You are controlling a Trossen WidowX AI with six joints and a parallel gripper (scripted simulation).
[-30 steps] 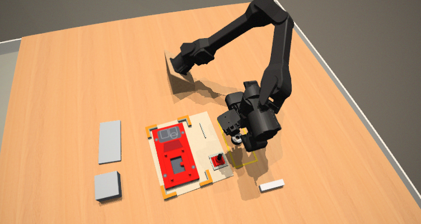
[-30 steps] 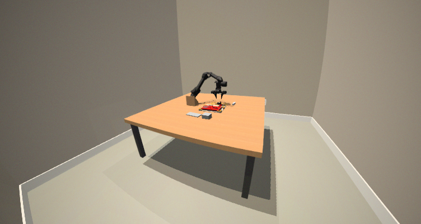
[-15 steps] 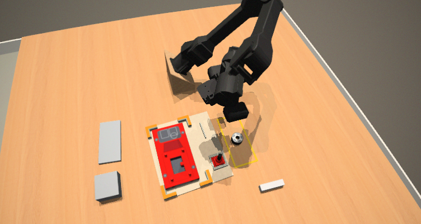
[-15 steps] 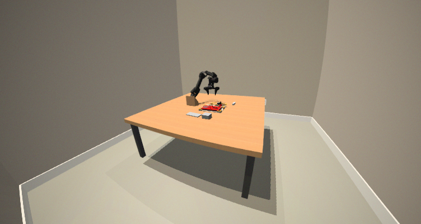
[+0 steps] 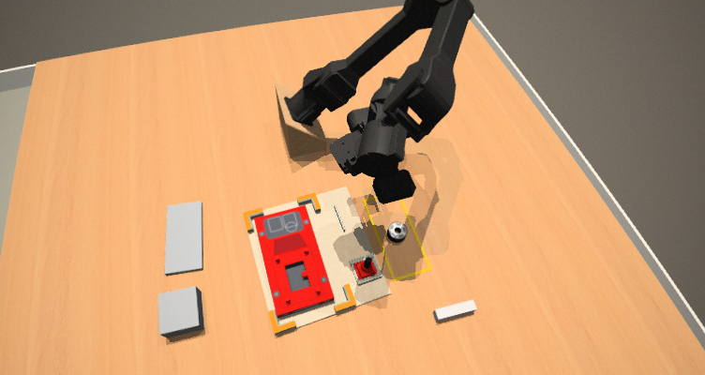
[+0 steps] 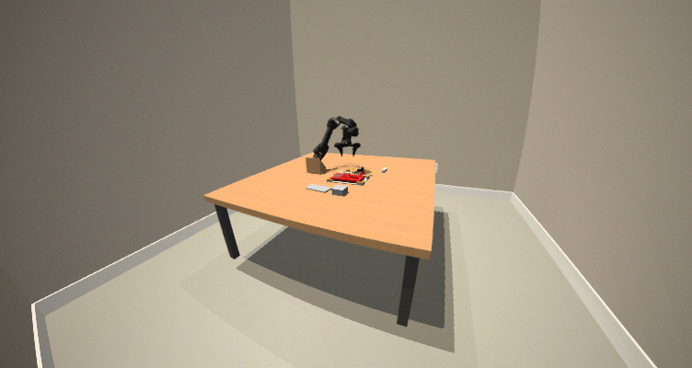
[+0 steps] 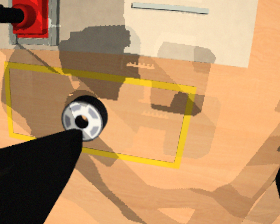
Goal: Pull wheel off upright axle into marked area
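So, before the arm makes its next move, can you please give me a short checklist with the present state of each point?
1. Wheel off the axle: ok.
2. Wheel inside the yellow marked area: ok, though close to one edge in the wrist view.
3. End effector open, nothing between fingers: ok.
4. End effector not touching the wheel: ok, it hangs above the table in the exterior view.
5. Wheel lying still: cannot tell.

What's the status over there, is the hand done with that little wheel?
Hand open, raised above the table, holding nothing. Wheel off the axle, lying inside the yellow marked area. Nothing in the way.
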